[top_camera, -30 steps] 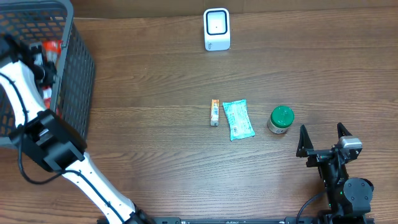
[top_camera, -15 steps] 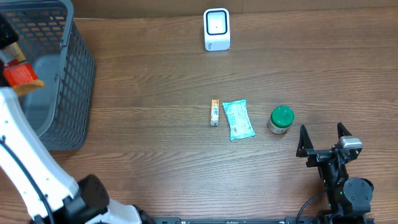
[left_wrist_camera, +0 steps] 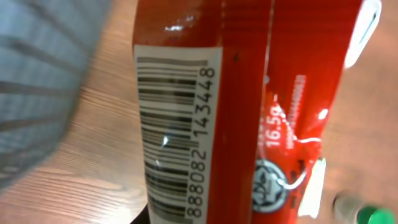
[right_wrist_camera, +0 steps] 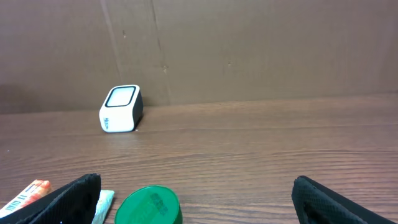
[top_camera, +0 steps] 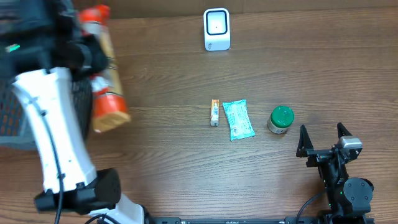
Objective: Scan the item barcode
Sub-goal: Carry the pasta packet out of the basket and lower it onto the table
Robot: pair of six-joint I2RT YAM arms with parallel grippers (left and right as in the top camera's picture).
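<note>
My left gripper (top_camera: 79, 55) is shut on a long red-orange item (top_camera: 107, 78) and holds it in the air beside the basket, at the far left of the overhead view. In the left wrist view the item's red wrapper (left_wrist_camera: 292, 93) fills the frame, and its white barcode label (left_wrist_camera: 177, 134) faces the camera. The white scanner (top_camera: 216, 29) stands at the back centre of the table, also seen in the right wrist view as the scanner (right_wrist_camera: 121, 109). My right gripper (top_camera: 323, 142) rests open at the front right, with nothing between its fingers.
The grey mesh basket (top_camera: 9, 121) sits at the left, mostly hidden behind my left arm. On the table's middle lie a small orange stick pack (top_camera: 214, 112), a teal pouch (top_camera: 238, 119) and a green-lidded jar (top_camera: 281, 119). The green-lidded jar (right_wrist_camera: 149, 205) is just ahead of the right gripper.
My left arm lifted the red-orange item out of the basket and swung it up and right, over the basket's edge. The right arm stayed still.
</note>
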